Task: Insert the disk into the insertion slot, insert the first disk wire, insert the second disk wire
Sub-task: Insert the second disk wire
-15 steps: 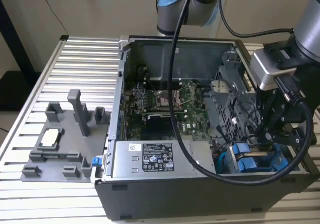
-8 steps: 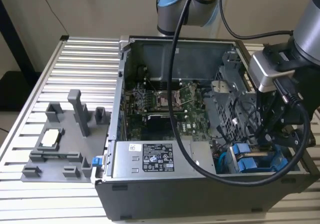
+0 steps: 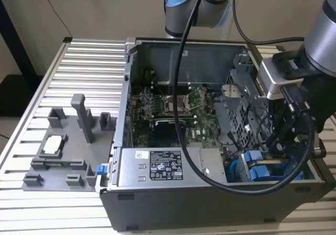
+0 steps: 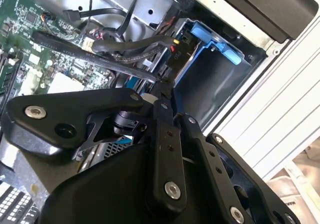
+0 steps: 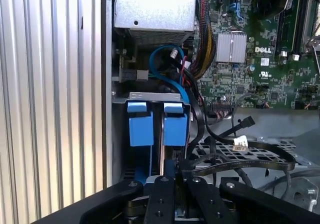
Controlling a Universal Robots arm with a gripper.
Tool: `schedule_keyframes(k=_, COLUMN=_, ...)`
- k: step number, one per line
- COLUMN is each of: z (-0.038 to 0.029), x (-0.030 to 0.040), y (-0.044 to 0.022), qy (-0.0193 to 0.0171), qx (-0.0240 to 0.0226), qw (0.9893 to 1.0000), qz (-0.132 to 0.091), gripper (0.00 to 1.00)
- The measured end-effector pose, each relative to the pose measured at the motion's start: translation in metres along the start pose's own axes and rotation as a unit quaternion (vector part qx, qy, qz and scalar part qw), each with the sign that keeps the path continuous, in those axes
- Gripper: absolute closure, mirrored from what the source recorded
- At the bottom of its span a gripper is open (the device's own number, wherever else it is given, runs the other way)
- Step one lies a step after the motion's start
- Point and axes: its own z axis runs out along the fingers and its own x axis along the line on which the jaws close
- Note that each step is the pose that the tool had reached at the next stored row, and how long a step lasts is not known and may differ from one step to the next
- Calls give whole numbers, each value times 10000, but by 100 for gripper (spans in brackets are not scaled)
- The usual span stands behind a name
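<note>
The disk sits in the insertion slot (image 5: pixel 150 97) at the case's front corner; its blue carrier tabs (image 5: pixel 141 124) stick out side by side. The same blue tabs (image 3: pixel 257 164) show at the exterior view's right, and one blue tab (image 4: pixel 212 40) shows at the mouth of the grey bay (image 4: pixel 220 91). My gripper (image 5: pixel 175 173) hangs just over the tabs, fingers close together on the end of a flat black wire (image 5: pixel 240 156) that loops back over the perforated cage. In the second wrist view the gripper (image 4: pixel 161 83) pinches that wire (image 4: pixel 100 59) beside a black plug with red and yellow leads (image 4: pixel 176 51).
The silver power-supply box (image 3: pixel 168 167) sits along the case's front wall. Bundled cables (image 5: pixel 200 44) and a blue cable (image 5: pixel 170 79) crowd the gap beside the motherboard (image 3: pixel 173 104). A grey fixture (image 3: pixel 63 151) stands on the ribbed table at the exterior view's left.
</note>
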Motion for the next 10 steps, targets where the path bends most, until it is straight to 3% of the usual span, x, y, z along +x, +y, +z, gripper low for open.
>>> schedule_keyframes(k=3, z=20, x=1, y=2, qy=-77, qx=15, qw=10000, qz=15, gripper=84)
schedule_keyframes(k=4, z=26, x=1, y=2, qy=-87, qx=18, qw=10000, qz=23, gripper=84)
schedule_keyframes(k=10, z=59, x=4, y=-12, qy=-86, qx=23, qw=9999, qz=59, gripper=84)
